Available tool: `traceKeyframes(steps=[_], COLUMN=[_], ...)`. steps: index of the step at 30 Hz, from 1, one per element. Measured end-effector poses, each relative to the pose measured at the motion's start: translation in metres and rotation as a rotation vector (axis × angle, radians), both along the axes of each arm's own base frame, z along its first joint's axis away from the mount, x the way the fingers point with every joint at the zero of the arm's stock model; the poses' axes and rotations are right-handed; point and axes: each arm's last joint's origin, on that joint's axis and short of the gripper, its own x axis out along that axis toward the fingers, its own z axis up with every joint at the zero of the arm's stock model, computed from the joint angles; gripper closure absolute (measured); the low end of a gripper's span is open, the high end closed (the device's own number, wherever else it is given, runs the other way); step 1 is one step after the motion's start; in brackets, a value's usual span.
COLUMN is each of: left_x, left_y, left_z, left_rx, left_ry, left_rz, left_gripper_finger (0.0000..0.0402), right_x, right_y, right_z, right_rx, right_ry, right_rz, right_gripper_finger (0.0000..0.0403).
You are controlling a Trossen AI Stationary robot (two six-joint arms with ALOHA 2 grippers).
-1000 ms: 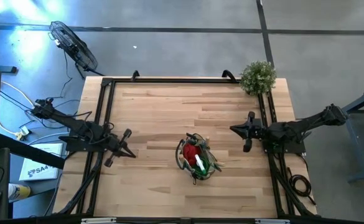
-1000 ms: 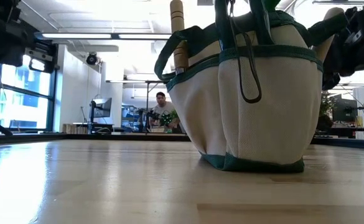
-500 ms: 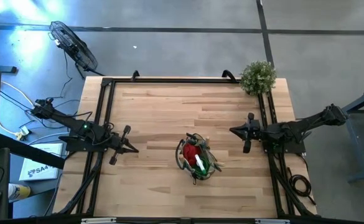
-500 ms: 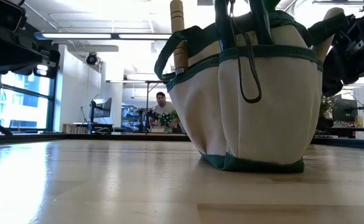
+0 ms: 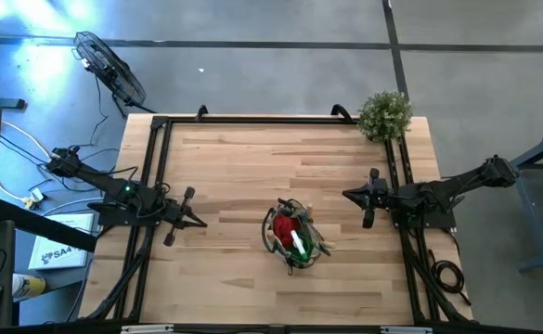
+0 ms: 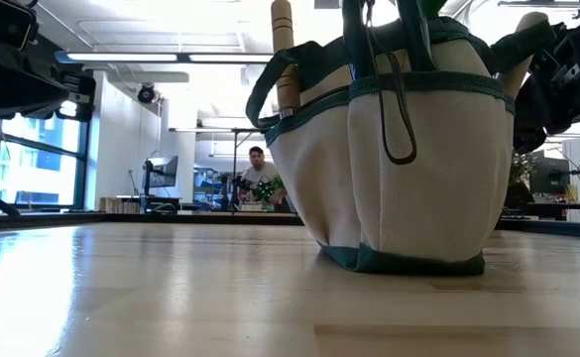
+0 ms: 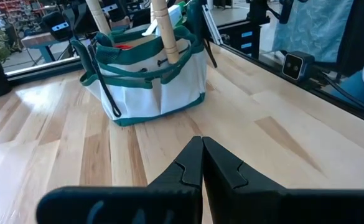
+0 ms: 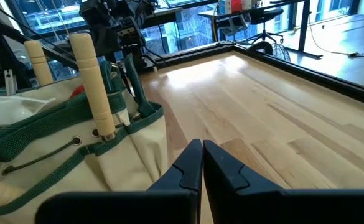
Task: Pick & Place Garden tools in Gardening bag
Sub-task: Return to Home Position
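Now: left gripper (image 7: 201,142) has its fingers pressed together, empty, parked by the table's (image 5: 243,158) left edge. Right gripper (image 8: 201,145) is the same by the right edge. Gardening bag (image 5: 294,237) stands between them near the table's centre, trowel handles (image 7: 160,31) upright inside. Packing looks finished.

Gardening bag (image 6: 418,169) near-centre on table (image 5: 252,158), garden tools (image 5: 290,230) standing in it; left gripper (image 5: 197,224) left, right gripper (image 5: 350,194) right, plant (image 5: 384,114) far-right corner.
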Motion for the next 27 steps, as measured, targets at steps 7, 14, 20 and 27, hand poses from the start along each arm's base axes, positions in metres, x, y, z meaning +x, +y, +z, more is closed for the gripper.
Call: traceKeyframes(steps=[7,14,20,27], left_x=[0.000,0.000,-0.001,-0.008], left_y=[0.000,0.000,0.000,0.004], left_z=[0.000,0.000,0.001,0.013], left_rx=[0.000,0.000,-0.004,-0.062], left_ry=[0.000,-0.001,-0.011,-0.142], left_rz=[-0.001,0.000,0.000,-0.001], left_gripper_finger=[0.0401,0.0401,0.0401,0.0401], right_x=[0.000,0.000,-0.001,-0.004], right_y=[0.000,0.000,0.000,-0.001], right_z=[0.000,0.000,0.002,0.008], right_rx=[0.000,0.001,0.007,0.025], right_ry=[0.000,-0.002,-0.024,-0.084], right_rz=[0.006,0.004,0.004,0.004], right_gripper_finger=[0.0399,0.0399,0.0399,0.0399])
